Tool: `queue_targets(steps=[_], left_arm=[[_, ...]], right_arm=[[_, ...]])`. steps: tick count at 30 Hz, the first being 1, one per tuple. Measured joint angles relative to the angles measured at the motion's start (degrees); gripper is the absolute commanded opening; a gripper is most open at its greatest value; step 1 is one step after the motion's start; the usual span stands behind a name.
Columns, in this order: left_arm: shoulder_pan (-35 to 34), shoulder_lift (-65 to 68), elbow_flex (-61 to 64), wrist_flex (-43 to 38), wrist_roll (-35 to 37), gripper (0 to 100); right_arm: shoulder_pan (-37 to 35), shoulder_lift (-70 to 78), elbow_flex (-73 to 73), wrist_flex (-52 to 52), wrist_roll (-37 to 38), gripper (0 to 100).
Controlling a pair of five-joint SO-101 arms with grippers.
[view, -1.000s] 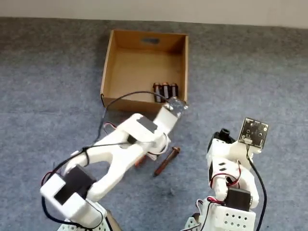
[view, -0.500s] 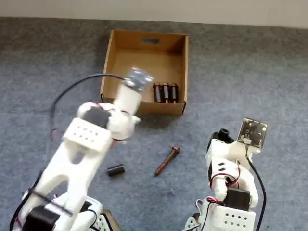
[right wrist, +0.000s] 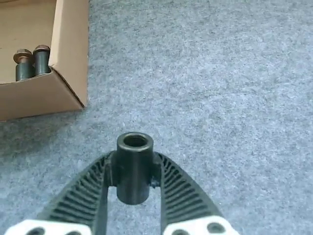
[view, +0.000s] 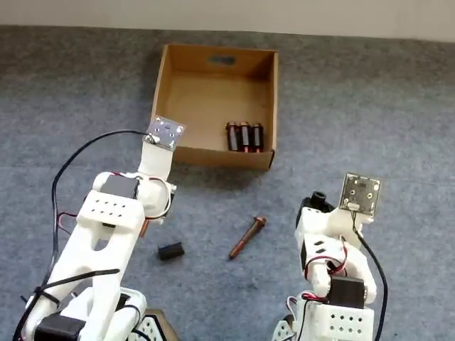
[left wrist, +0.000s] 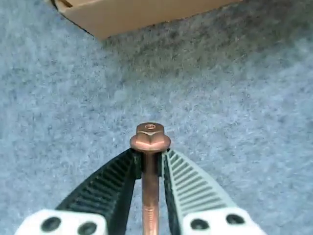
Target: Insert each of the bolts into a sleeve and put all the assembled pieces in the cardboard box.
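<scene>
two bolts [view: 247, 237], two sleeves [view: 170, 251], three assembled pieces [view: 244, 137].

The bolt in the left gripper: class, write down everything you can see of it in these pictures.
The bolt looks like copper-coloured metal: a hexagonal flanged head with a small dimple in its top, a smooth shank, then thread farther down. It wears no sleeve. The left gripper clamps it just below the flange between two ribbed fingers, one black, one pale. Grey carpet lies behind it.
</scene>
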State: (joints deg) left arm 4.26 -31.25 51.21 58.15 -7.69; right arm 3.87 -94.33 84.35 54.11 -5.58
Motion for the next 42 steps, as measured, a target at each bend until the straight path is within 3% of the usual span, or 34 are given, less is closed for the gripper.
queue_targets(steps=[4,9,15,21,31,36,42], left_arm=[[-1.0,1.1,0.0,-0.4,0.0,1],[-5.5,13.1,-1.4,-1.4,0.0,1],[-5.9,21.9,-6.1,-1.6,0.0,2],[-6.0,26.4,-8.4,-0.3,-2.7,15],[-6.1,34.2,-14.4,1.6,-3.1,15],[-6.1,36.1,-15.6,1.7,-3.1,0],[-4.6,35.5,-15.9,3.8,-4.7,1]], right_arm=[[0.0,0.0,0.0,0.0,0.0,0.6],[0.0,0.0,0.0,0.0,0.0,0.6],[0.0,0.0,0.0,0.0,0.0,0.6],[0.0,0.0,0.0,0.0,0.0,0.6],[0.0,0.0,0.0,0.0,0.0,0.6],[0.0,0.0,0.0,0.0,0.0,0.6],[0.0,0.0,0.0,0.0,0.0,0.6]])
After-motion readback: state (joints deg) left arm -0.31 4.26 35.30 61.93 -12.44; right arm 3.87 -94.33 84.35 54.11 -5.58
